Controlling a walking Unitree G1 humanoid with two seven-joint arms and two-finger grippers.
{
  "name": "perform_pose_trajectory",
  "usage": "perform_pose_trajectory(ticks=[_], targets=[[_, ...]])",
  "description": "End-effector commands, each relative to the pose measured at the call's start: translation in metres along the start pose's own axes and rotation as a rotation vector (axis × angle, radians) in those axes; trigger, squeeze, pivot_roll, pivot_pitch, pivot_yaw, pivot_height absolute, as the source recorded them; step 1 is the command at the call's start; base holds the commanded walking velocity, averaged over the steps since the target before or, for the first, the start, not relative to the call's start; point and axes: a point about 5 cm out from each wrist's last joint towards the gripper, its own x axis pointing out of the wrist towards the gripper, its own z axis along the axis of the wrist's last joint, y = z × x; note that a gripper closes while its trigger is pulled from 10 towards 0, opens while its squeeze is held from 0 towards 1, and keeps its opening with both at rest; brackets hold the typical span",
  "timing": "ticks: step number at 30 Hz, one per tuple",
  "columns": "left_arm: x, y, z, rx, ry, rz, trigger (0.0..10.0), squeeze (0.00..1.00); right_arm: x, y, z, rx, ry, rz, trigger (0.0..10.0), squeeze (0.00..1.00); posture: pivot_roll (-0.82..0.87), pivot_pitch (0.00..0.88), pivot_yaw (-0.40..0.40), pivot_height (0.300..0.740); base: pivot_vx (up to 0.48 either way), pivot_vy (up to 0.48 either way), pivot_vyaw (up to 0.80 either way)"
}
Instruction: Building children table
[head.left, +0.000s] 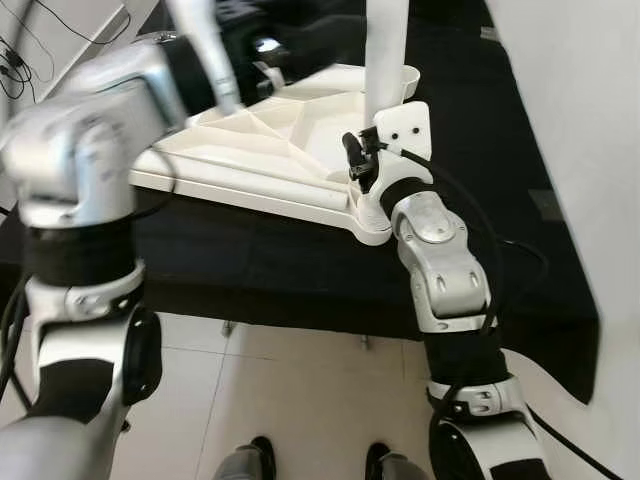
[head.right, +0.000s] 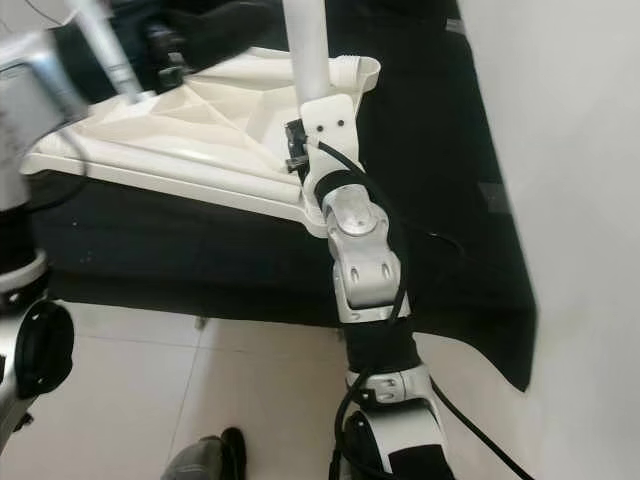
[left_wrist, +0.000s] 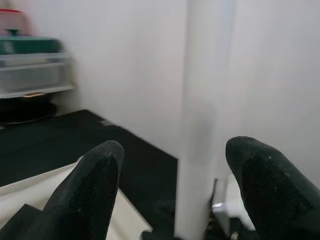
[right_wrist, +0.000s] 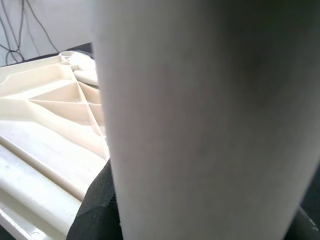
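**Upright leg could tip or miss its socket**

The right tool (head.left: 372, 150) is pinching a white table leg (head.left: 387, 50), which stands upright at the near right corner of the overturned white tabletop (head.left: 270, 150). In the right wrist view the leg (right_wrist: 200, 120) lies close against the lens, with black finger material hugging its base, so the grip looks firm. Whether the leg's foot is actually seated in the corner socket is hidden behind the tool.

The left tool (left_wrist: 175, 185) is spread, its two black fingertips (left_wrist: 97, 175) standing either side of the same leg (left_wrist: 205, 120) without touching it. The tool's own white mounting plate, blurred and edge-on, rises near the left forearm.

My reading of the risks: if the right tool lets go before the leg is pressed home, the leg may lean and fall across the tabletop's ribs. Pushing down off-axis could slide the tabletop on the dark-covered counter (head.left: 300, 270), since its near edge lies close to the counter's edge beside the right wrist.

The right arm reaches forward with the forearm rising steeply and the wrist bent toward the leg. The left arm crosses high in front, its elbow raised.
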Motion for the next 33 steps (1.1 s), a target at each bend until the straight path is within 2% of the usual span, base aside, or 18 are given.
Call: perform_pose_trajectory(ticks=[1,3,6,9,11,14,18,21,26,27,31,32,33], targets=[[-0.017,0.001,-0.003,0.008,0.016,0.08,10.0,0.0,-0.006,-0.004,-0.036,0.057,0.168,-0.017,10.0,0.0,0.03,0.214,-0.01,0.74,0.0,0.0,0.0],[-0.028,0.002,-0.013,-0.002,0.037,0.153,10.0,0.0,-0.007,-0.008,-0.037,0.079,0.166,-0.033,10.0,0.0,0.03,0.214,-0.01,0.74,0.0,0.0,0.0],[-0.031,0.002,-0.017,-0.003,0.048,0.177,10.0,0.0,-0.008,-0.009,-0.037,0.087,0.166,-0.04,10.0,0.0,0.03,0.214,-0.009,0.74,0.0,0.0,0.0],[-0.041,0.0,-0.03,-0.028,0.079,0.244,10.0,0.0,-0.008,-0.013,-0.038,0.131,0.156,-0.062,10.0,0.0,0.03,0.214,-0.004,0.74,0.0,0.0,0.0],[-0.041,0.0,-0.03,-0.028,0.079,0.244,10.0,0.0,-0.008,-0.013,-0.038,0.131,0.156,-0.062,10.0,0.0,0.03,0.214,-0.004,0.74,0.0,0.0,0.0],[-0.047,-0.008,-0.047,-0.054,0.136,0.283,10.0,0.0,-0.01,-0.016,-0.038,0.214,0.131,-0.076,10.0,0.0,0.03,0.217,0.002,0.74,0.0,0.0,0.0],[-0.05,-0.011,-0.051,-0.064,0.146,0.293,10.0,0.0,-0.011,-0.014,-0.037,0.281,0.102,-0.055,10.0,0.0,0.03,0.218,0.005,0.74,0.0,0.0,0.0],[-0.053,-0.009,-0.056,-0.074,0.151,0.304,10.0,0.0,-0.013,-0.008,-0.035,0.394,0.047,-0.007,10.0,0.0,0.03,0.218,0.009,0.74,0.0,0.0,0.0],[-0.052,-0.007,-0.06,-0.079,0.158,0.307,10.0,0.0,-0.015,-0.004,-0.03,0.432,-0.006,0.051,10.0,0.0,0.03,0.219,0.012,0.74,0.0,0.0,0.0],[-0.051,-0.008,-0.062,-0.084,0.159,0.307,10.0,0.0,-0.017,0.0,-0.023,0.382,-0.058,0.121,10.0,0.0,0.03,0.22,0.014,0.74,0.0,0.0,0.0],[-0.05,-0.009,-0.063,-0.083,0.163,0.305,10.0,0.0,-0.018,0.002,-0.019,0.357,-0.089,0.159,10.0,0.0,0.03,0.22,0.014,0.74,0.0,0.0,0.0],[-0.05,-0.01,-0.064,-0.085,0.163,0.306,10.0,0.0,-0.017,0.001,-0.017,0.365,-0.103,0.167,10.0,0.0,0.04,0.22,0.013,0.74,0.0,0.0,0.0],[-0.048,-0.012,-0.064,-0.088,0.159,0.302,10.0,0.0,-0.016,-0.002,-0.008,0.415,-0.148,0.178,10.0,0.0,0.04,0.219,0.011,0.74,0.0,0.0,0.0]])
